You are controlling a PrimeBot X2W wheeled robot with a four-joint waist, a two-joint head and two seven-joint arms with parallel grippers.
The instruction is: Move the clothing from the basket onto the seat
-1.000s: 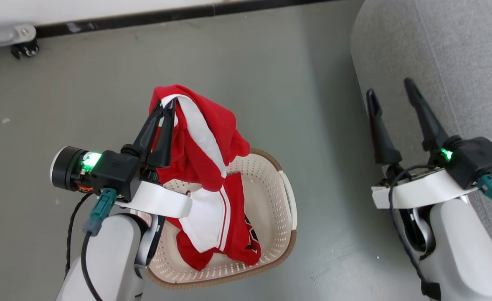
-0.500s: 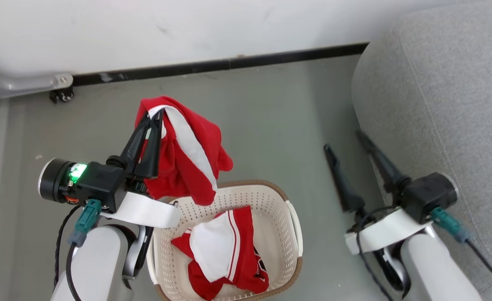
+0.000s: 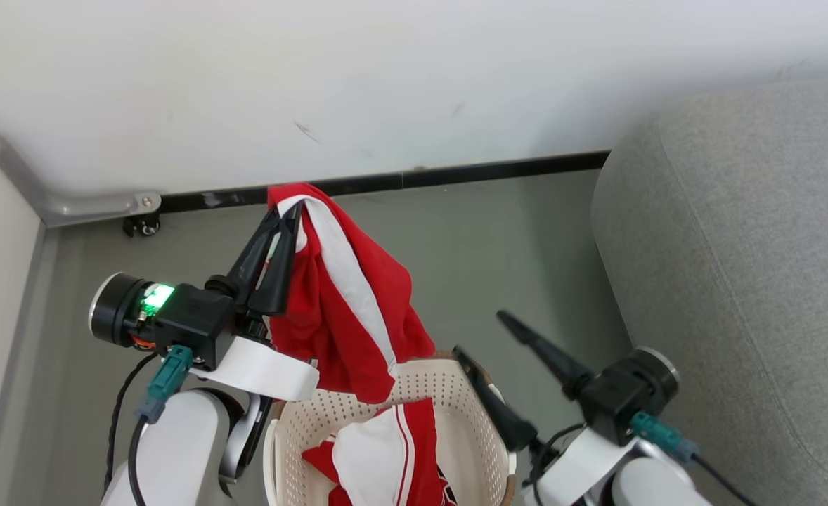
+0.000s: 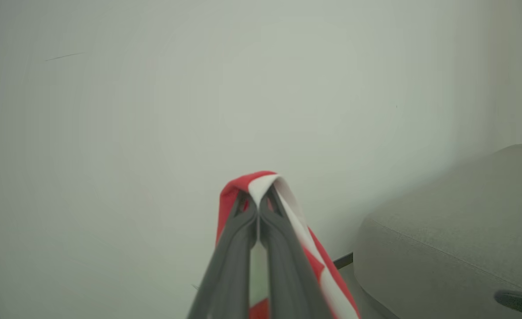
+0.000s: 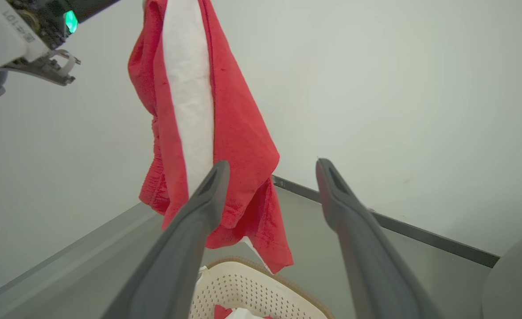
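The left tool (image 3: 286, 214), clamped shut on a fold of a red garment with a broad white band (image 3: 347, 302), holds it aloft over the far end of the cream laundry basket (image 3: 449, 383). The cloth hangs lengthwise straight down, and in the right wrist view its hem is clear of the brown rim. A second red-and-white garment (image 3: 379, 457) lies in the bottom of the basket. The light-grey sofa (image 3: 737, 281) stands on the robot's right, well apart from the hanging garment across a strip of bare floor (image 3: 512, 246). The right tool (image 3: 479, 332), its fingers spread wide and empty, sits between the two at the basket's right rim. By the look of it, the carry has to swing rightward, past or over that open tool. The right arm is the nearer one to the sofa, but the left has the load.
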